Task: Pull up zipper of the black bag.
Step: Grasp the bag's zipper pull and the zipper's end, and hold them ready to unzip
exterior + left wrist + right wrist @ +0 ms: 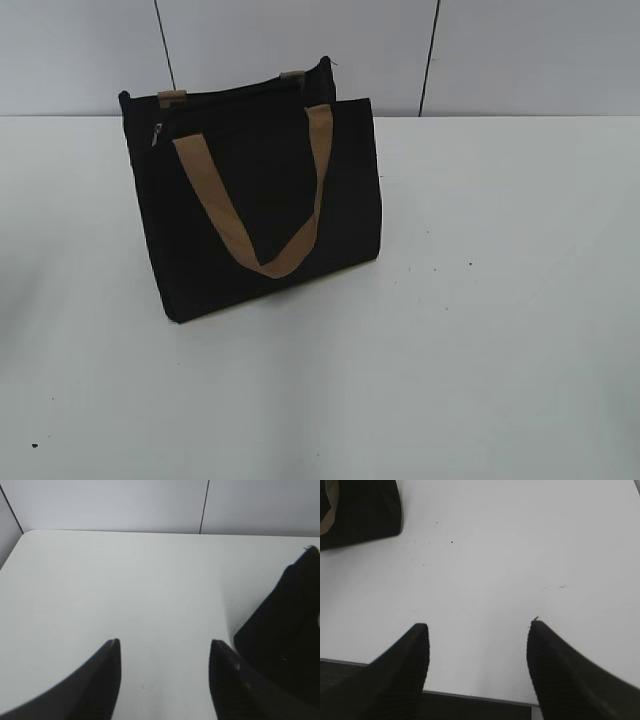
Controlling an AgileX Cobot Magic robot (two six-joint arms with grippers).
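Standing on the table, the black bag carries its zipper at the top edge's left end, nearer the left gripper; the right gripper is likewise spread and empty.

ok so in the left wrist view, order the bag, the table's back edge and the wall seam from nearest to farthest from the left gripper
1. The bag: close on the right of the left gripper, beside its right finger.
2. The table's back edge: well ahead, across bare tabletop.
3. The wall seam: on the wall just behind that edge, ahead and slightly right.
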